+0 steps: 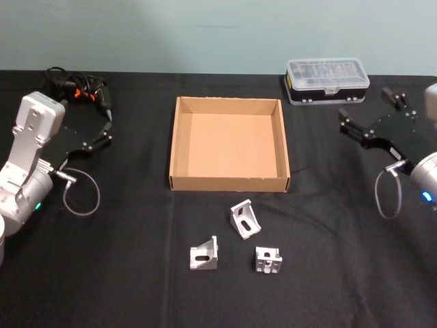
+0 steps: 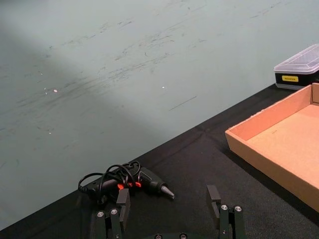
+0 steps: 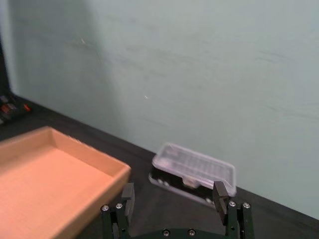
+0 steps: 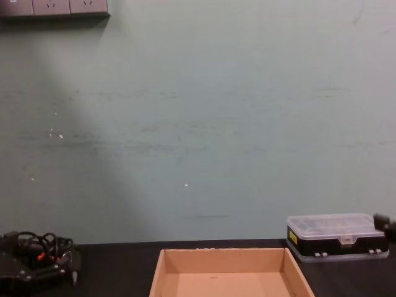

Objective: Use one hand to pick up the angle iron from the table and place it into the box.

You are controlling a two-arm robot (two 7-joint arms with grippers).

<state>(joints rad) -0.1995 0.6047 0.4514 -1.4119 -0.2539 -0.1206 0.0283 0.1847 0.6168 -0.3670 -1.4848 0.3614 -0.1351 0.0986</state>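
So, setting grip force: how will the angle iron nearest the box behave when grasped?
That angle iron looks like solid metal: probably rigid, dense for its size. Smooth bright faces may slip. It seems to sit tilted, so a nudge could tip it.

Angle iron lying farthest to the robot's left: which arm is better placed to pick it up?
Left, probably. That angle iron lies nearer the left gripper, whose fingers are open; the right gripper is farther off.

On worktop (image 1: 136, 294): box (image 1: 229, 183) centre; three angle irons (image 1: 244, 219) before it; case (image 1: 326, 80) behind-right; corded gun (image 1: 78, 92) behind-left.
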